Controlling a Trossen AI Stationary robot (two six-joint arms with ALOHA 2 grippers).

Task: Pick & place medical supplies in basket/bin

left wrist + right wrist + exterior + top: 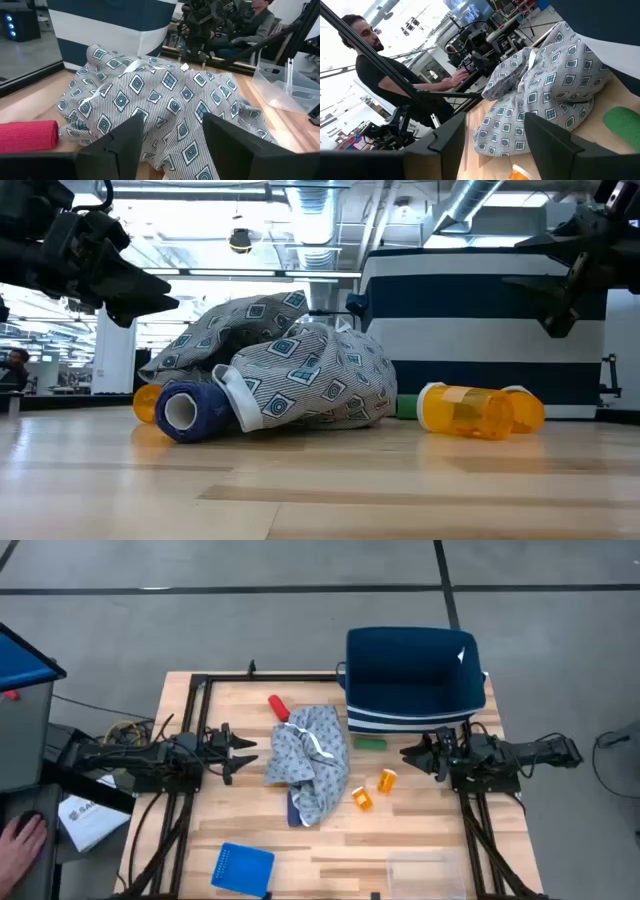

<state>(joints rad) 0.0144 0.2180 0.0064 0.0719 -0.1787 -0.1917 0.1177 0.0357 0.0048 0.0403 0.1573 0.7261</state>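
The grey patterned garment (pixel 308 762) lies crumpled on the table's middle, also seen in the low view (pixel 290 365). A dark blue cylinder (pixel 185 412) lies on its side, tucked partly under the garment's near edge. The red cylinder (pixel 278 706) lies beyond the garment and the green one (pixel 370 744) to its right. Two orange pill bottles (pixel 387 780) (pixel 362 799) lie on their sides further right. My left gripper (pixel 240 752) hovers open just left of the garment (pixel 160 95). My right gripper (pixel 410 752) hovers open right of the green cylinder (pixel 622 122).
The navy striped bin (pixel 415 675) stands at the far right of the table. The small blue perforated basket (pixel 243 868) and the clear tray (pixel 425 870) sit at the near edge. A person's hand (pixel 20 840) rests off the table's left side.
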